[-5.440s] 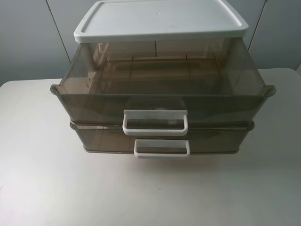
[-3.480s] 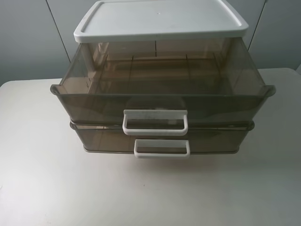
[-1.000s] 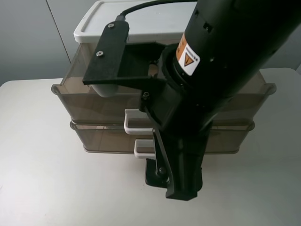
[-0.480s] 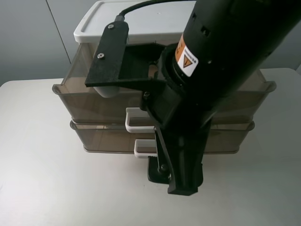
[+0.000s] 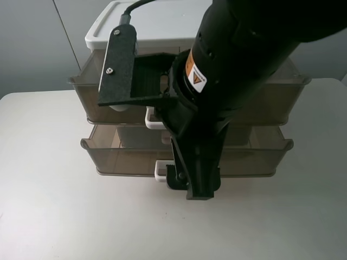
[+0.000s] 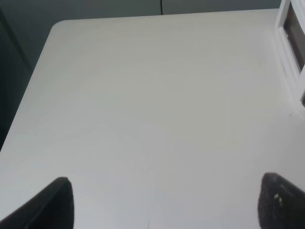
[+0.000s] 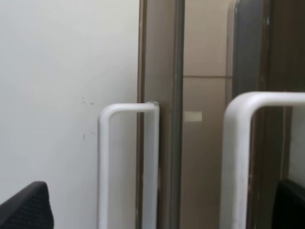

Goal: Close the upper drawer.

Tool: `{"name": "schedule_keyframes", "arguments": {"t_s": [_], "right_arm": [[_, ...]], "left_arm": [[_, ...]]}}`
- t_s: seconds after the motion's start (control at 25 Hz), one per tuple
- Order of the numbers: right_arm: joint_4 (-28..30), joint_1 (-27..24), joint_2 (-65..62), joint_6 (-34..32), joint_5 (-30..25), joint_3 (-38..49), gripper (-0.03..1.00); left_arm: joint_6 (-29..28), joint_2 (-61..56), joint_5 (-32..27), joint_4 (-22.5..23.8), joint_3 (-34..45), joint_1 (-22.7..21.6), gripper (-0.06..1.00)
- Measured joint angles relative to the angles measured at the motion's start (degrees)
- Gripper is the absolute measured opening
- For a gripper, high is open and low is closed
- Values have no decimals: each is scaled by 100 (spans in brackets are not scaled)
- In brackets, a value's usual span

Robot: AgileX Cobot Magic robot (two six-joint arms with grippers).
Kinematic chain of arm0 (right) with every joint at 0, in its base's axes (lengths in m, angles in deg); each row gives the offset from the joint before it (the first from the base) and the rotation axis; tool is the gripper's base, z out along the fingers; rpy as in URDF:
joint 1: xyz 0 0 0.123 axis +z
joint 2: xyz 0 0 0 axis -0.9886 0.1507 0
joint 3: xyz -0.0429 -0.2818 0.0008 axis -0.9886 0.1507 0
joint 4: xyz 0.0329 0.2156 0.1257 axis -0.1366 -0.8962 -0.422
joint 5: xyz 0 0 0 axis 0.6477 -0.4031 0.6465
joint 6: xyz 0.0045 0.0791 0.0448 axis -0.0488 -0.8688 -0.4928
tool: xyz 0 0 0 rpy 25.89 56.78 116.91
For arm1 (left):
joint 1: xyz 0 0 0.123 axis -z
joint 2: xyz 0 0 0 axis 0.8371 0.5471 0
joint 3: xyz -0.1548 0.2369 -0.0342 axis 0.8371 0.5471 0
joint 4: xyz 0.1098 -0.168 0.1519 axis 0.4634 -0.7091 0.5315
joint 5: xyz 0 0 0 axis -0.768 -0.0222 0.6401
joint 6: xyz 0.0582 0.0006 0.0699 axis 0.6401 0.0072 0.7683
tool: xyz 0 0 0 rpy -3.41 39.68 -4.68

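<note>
The upper drawer [image 5: 89, 100] is smoky grey-brown and translucent. It sticks out only a little from under the white top [image 5: 162, 21], and its front stands behind the front of the lower drawer [image 5: 124, 157]. My right arm reaches across the middle and hides the middle of both fronts. A bit of the upper white handle [image 5: 153, 120] shows beside it. My right gripper [image 5: 191, 183] is low in front of the unit and open. In the right wrist view the upper handle [image 7: 237, 162] and the lower handle [image 7: 127, 162] lie between the fingers of my right gripper [image 7: 159, 207]. My left gripper [image 6: 167, 202] is open over bare table.
The unit stands at the back middle of a white table [image 5: 65, 216]. The lower drawer's handle [image 5: 160, 170] sticks out by the right gripper. In the left wrist view the unit's white edge [image 6: 290, 52] shows far off to one side.
The upper drawer has slid back into the unit, and its front now sits behind the lower drawer's front. My right arm has moved towards the unit with it.
</note>
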Motion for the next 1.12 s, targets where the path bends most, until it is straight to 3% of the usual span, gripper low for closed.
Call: {"name": "schedule_keyframes", "arguments": {"t_s": [0.52, 1.12], "right_arm": [[589, -28, 55, 248, 618, 0, 70], [1154, -469, 61, 428, 928, 0, 70]], "left_arm": [[0, 0, 0, 0, 0, 0, 74], [0, 0, 0, 0, 0, 0, 74]]}}
